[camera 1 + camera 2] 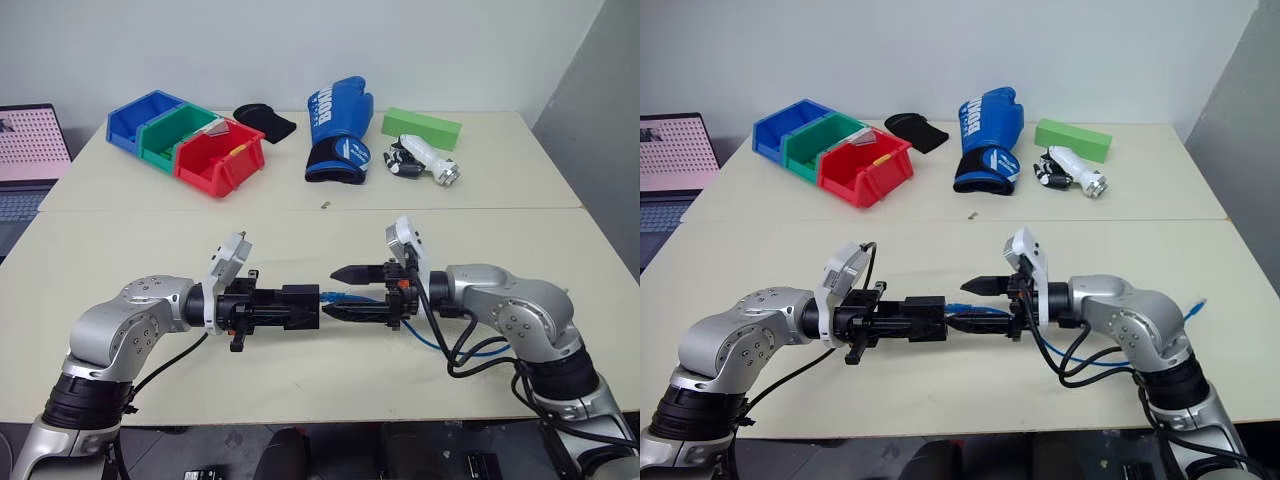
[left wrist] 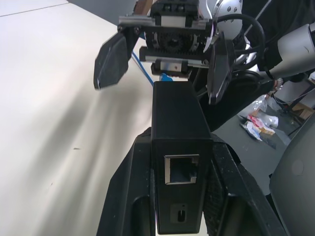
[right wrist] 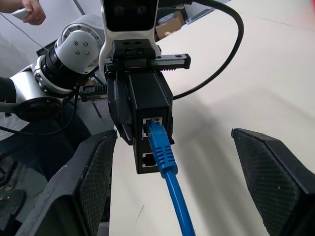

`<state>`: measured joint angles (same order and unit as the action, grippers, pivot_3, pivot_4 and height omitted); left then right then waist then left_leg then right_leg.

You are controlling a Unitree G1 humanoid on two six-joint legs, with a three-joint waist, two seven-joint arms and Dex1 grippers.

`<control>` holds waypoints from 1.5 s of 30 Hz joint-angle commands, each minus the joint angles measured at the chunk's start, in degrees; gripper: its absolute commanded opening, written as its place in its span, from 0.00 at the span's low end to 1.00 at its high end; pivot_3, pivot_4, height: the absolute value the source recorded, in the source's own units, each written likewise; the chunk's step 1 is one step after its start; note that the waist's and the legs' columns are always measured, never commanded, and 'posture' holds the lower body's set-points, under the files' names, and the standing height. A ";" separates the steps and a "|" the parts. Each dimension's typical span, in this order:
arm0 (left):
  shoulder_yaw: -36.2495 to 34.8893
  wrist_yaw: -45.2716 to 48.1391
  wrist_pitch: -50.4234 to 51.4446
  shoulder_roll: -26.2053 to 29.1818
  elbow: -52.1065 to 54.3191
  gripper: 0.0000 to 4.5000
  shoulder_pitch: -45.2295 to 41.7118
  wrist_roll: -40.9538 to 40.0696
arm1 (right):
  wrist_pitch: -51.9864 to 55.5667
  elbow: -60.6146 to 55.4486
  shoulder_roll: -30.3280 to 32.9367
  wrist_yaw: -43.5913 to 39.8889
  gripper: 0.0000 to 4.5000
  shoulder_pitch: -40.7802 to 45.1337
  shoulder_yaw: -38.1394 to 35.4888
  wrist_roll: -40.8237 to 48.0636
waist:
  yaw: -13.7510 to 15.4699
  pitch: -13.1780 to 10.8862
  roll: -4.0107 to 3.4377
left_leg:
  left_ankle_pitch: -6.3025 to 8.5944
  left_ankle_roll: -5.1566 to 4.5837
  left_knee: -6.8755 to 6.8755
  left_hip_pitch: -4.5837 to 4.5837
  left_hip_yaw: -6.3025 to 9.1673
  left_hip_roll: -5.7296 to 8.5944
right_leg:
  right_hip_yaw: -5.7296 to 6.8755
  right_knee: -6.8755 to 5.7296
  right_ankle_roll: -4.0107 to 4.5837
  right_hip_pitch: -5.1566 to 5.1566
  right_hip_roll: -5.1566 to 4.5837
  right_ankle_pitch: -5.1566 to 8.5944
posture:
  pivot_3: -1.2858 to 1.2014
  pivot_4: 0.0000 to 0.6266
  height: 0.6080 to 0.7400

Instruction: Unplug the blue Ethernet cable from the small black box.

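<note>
The left pincer (image 1: pixel 300 306) is clamped on the small black box (image 3: pixel 150 110), held up over the table (image 1: pixel 300 230). The blue cable (image 3: pixel 170 187) is plugged into its port. The right pincer (image 1: pixel 345 292) sits wide apart around the plug, not touching; the cable's far end runs off behind the right arm.

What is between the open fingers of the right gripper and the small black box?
The blue cable, plugged into the black box, runs between the right gripper's open fingers, as the right wrist view shows. The left gripper holds the box.
</note>
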<state>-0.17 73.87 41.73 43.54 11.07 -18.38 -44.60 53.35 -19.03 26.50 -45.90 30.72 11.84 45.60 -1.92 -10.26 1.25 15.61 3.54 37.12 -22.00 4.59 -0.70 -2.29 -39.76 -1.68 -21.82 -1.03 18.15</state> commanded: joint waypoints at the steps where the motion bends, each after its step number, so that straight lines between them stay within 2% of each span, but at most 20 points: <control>1: -0.90 0.17 -1.31 -0.04 0.89 0.17 -0.77 0.19 | 0.28 -2.38 -0.03 0.10 0.88 0.30 -0.12 -0.13 | 0.00 0.00 0.00 | 0.00 0.00 0.00 0.00 0.00 0.00 | 0.00 0.00 0.00 0.00 0.00 0.00 | 0.52 0.24 1.00; 10: -0.58 0.21 -1.76 -0.23 1.03 0.17 -0.51 0.66 | 1.44 -2.38 -0.39 0.19 0.88 0.29 -0.53 0.55 | 0.00 0.00 0.00 | 0.00 0.00 0.00 0.00 -0.01 0.00 | 0.00 0.00 0.00 0.00 0.00 0.00 | 0.52 0.24 1.00; 13: -0.35 0.36 -2.27 -0.16 1.33 0.17 0.00 1.10 | 2.27 -2.37 -0.29 -0.01 0.80 0.28 -0.72 1.17 | 0.00 0.00 0.00 | 0.00 0.00 0.00 0.00 -0.01 0.00 | 0.00 0.00 0.00 0.00 0.00 0.00 | 0.52 0.24 1.00; 24: 0.59 1.32 -4.13 0.03 2.08 0.17 1.37 3.21 | 5.69 -3.15 -0.29 0.14 0.80 0.47 -1.19 3.73 | 0.02 0.00 0.00 | 0.00 0.00 -0.01 0.00 -0.01 0.01 | -0.01 0.01 0.00 0.00 0.00 0.00 | 0.52 0.24 1.00; 45: 0.41 0.62 -4.03 -0.34 2.66 0.17 1.78 2.89 | 4.12 -2.78 -1.86 1.47 0.80 0.12 -0.37 0.97 | 0.00 0.00 0.00 | 0.00 0.00 -0.01 0.00 0.00 0.00 | 0.00 0.01 0.00 0.00 0.01 0.00 | 0.52 0.24 1.00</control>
<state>0.75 74.34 38.33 43.02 11.73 -16.53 -41.33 57.91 -20.05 24.67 -44.44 30.72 12.40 46.16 -1.92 -10.26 1.25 15.61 3.54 37.11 -22.00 4.59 -0.71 -2.29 -39.75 -1.68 -21.82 -1.02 18.15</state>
